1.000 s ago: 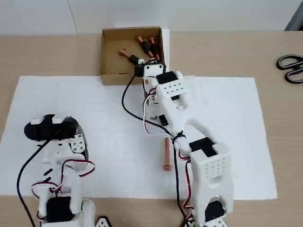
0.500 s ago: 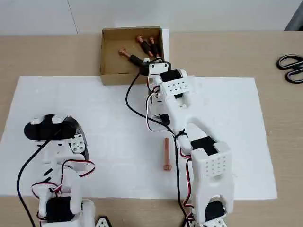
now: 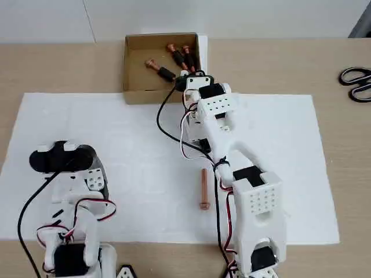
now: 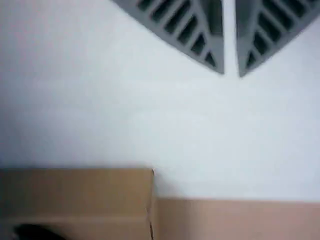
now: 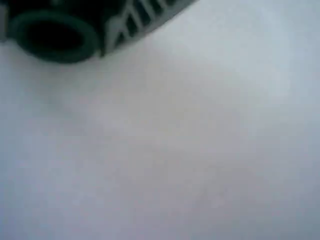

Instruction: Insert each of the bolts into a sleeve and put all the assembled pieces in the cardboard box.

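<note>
R pincer (image 3: 183, 81) clenched on what looks like a dark sleeve (image 5: 52, 35), right at near wall of cardboard box (image 3: 145, 96). Bolt inside it? Can't tell. Three assembled pcs (image 3: 177, 56) just beyond pincer, in box. Loose bolt (image 3: 204, 188) well in front of it on white sheet (image 3: 127, 133). To do well: carry fully past wall, lower, then release. L pincer (image 4: 231, 71) clenched, empty.

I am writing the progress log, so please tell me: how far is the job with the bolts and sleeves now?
Done: three assembled pieces lie in the cardboard box. In hand: the right gripper, at the box's near right corner, holds a dark sleeve. Remaining: one bare bolt lies on the white paper, without a sleeve, not yet boxed.
</note>
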